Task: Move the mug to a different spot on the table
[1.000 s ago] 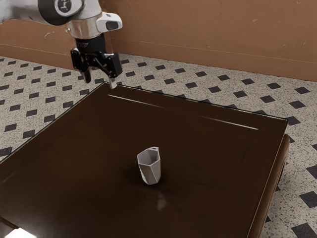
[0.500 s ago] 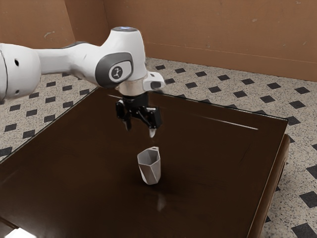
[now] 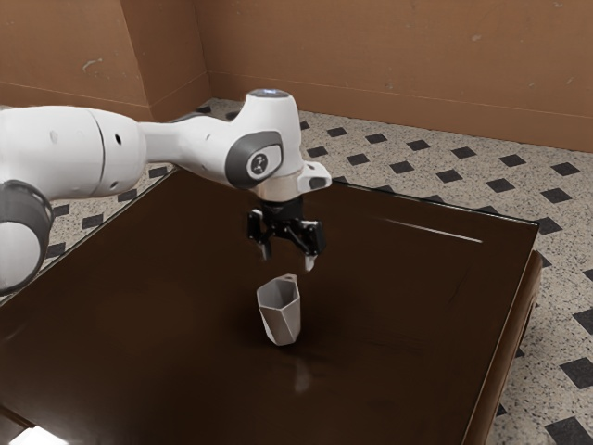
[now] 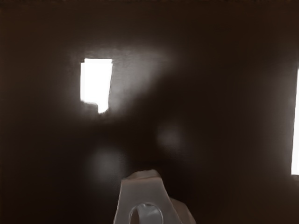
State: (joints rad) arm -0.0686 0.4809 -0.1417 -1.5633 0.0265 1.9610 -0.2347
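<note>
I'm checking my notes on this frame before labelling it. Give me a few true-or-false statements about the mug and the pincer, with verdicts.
1. The mug stands upright on the table. True.
2. The pincer is shut on the mug. False: it is open and not touching it.
3. The mug sits at the table's far edge. False: it stands near the middle.
4. The pincer hovers just above the mug. True.

1. The desk [image 3: 398, 278] is dark brown, smooth and glossy, mirroring bright light patches.
2. The mug [image 3: 280, 313] looks matt pale grey with flat facets, perhaps ceramic.
3. The claw [image 3: 287, 260] is matt black.
4. The arm [image 3: 139, 153] has smooth white, plastic-looking shells with a soft sheen.
5. The floor [image 3: 445, 158] is speckled, like terrazzo.
</note>
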